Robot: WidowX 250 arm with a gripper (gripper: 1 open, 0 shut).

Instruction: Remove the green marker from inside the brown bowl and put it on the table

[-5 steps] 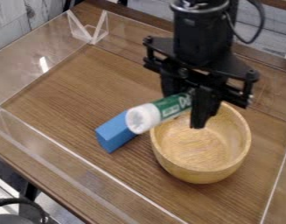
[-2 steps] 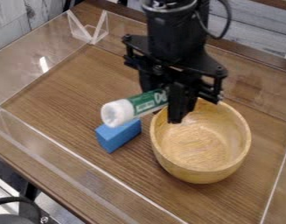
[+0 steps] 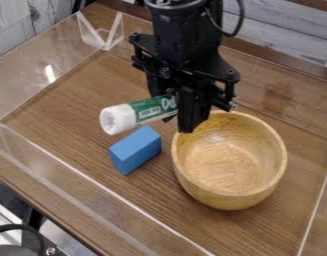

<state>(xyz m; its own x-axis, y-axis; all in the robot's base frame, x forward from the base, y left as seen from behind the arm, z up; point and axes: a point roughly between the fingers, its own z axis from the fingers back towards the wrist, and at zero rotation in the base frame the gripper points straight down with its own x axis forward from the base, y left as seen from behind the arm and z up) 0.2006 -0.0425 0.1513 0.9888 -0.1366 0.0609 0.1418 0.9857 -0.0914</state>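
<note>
My black gripper (image 3: 179, 112) is shut on the green marker (image 3: 139, 110), which hangs level above the table (image 3: 72, 110), its white cap pointing left. The marker is clear of the brown bowl (image 3: 230, 158) and sits just above and behind a blue block. The round wooden bowl stands at the right, and nothing shows inside it. One dark finger (image 3: 193, 108) reaches down in front of the bowl's left rim.
A blue rectangular block (image 3: 134, 150) lies on the table just left of the bowl. Low clear acrylic walls (image 3: 46, 165) edge the tabletop. A clear stand (image 3: 102, 32) sits at the back left corner.
The gripper has carried the marker to the left, from over the bowl's rim to above the table past the blue block. The bowl and block have stayed put.
</note>
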